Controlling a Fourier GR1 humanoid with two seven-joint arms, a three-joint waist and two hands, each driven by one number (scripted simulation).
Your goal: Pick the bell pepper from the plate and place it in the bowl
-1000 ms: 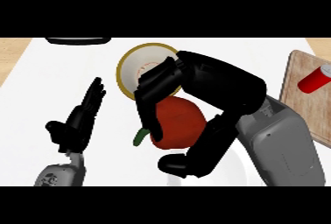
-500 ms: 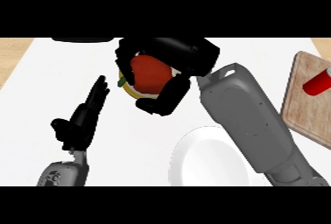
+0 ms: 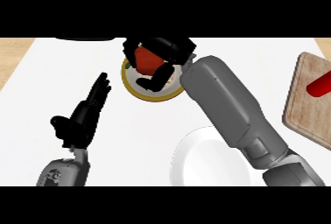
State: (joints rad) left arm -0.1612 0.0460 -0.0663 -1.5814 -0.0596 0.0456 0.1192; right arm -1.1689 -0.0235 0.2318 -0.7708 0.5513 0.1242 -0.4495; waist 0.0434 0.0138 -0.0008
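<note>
Now the right hand (image 3: 158,54) grasps the bell pepper (image 3: 146,60) over the bowl (image 3: 150,89); the pepper is probably light, smooth and slippery, best held round its waist. The left hand (image 3: 82,114) rests open.

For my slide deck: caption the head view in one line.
Right hand holds the red bell pepper over the yellow-rimmed bowl, white plate left behind, left hand resting open.

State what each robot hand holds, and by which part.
The right robot hand is curled round the red bell pepper's body, over the bowl. The left robot hand is open, holding nothing.
</note>
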